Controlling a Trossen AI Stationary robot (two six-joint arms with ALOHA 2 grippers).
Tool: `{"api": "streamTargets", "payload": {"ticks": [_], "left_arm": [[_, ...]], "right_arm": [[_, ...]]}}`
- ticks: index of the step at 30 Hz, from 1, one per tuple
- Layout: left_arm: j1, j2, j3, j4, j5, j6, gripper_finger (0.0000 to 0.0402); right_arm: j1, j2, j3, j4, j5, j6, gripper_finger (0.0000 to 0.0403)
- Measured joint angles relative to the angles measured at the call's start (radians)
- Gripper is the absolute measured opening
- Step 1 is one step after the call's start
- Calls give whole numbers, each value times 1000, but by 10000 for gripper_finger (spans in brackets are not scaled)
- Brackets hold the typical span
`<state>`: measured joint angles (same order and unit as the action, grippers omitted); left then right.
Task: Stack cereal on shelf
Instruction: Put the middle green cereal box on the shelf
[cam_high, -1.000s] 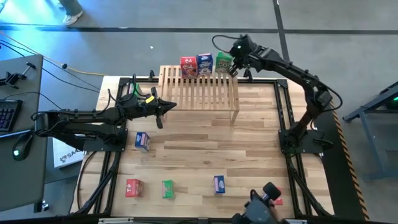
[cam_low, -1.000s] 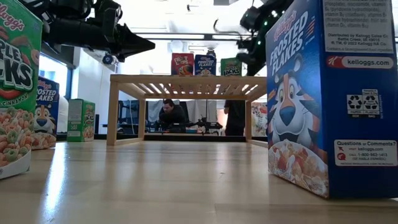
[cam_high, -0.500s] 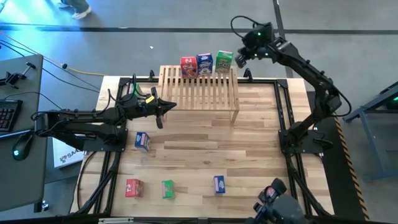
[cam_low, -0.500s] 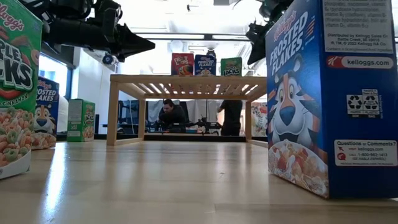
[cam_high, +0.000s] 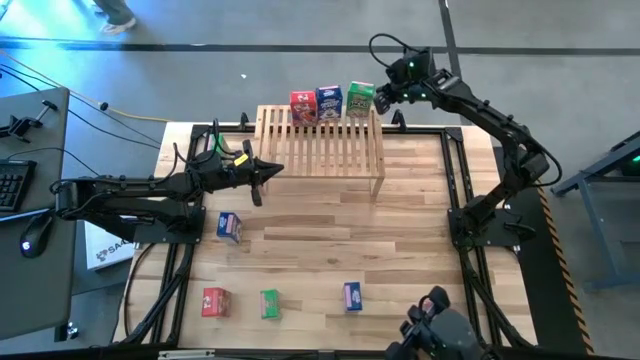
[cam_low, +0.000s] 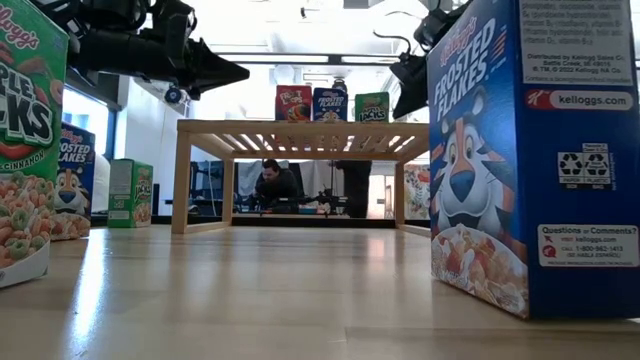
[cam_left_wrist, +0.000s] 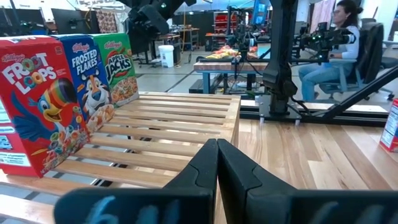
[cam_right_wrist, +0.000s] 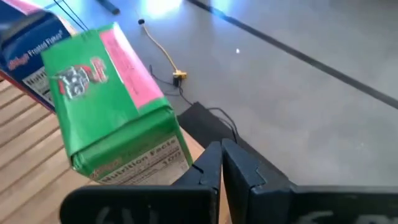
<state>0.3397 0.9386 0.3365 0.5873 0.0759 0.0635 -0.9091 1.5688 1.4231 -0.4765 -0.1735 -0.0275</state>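
Clearly, three cereal boxes stand upright in a row on the back edge of the shelf (cam_high: 320, 148): the red box (cam_high: 303, 107), the blue box (cam_high: 329, 101) and the green box (cam_high: 360, 98), the first two together and the green one a small gap away, their long axes vertical and their printed fronts turned toward the table. In the low view two big boxes close to the camera are cut off by the frame and hide both sides of the scene. The right gripper (cam_high: 382, 100) hangs just beside the green box, apart from it, fingers pressed together and holding nothing. The left gripper (cam_high: 268, 171) hovers near the shelf's left front corner, also closed and empty. At least six more boxes stand on the table (cam_high: 400, 250), well apart from the shelf; some of their prints can be read in the low view.
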Motion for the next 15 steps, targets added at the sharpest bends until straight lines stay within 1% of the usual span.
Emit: {"api": "streamTargets", "payload": {"ticks": [5, 10, 11, 12, 15], "left_arm": [[0, 0, 0, 0, -1, 0, 0], [0, 0, 0, 1, -2, -8, 0], [0, 0, 0, 1, -2, -8, 0], [0, 0, 0, 1, -2, -8, 0], [0, 0, 0, 1, -2, -8, 0]], "right_arm": [[6, 0, 0, 63, -4, -9, 0], [-19, 0, 1, 163, -13, -101, 0], [-35, 0, 4, 184, -38, -109, 0], [-52, 0, 6, 208, -87, -111, 0], [-98, 5, 8, 279, -267, -98, 0]]}}
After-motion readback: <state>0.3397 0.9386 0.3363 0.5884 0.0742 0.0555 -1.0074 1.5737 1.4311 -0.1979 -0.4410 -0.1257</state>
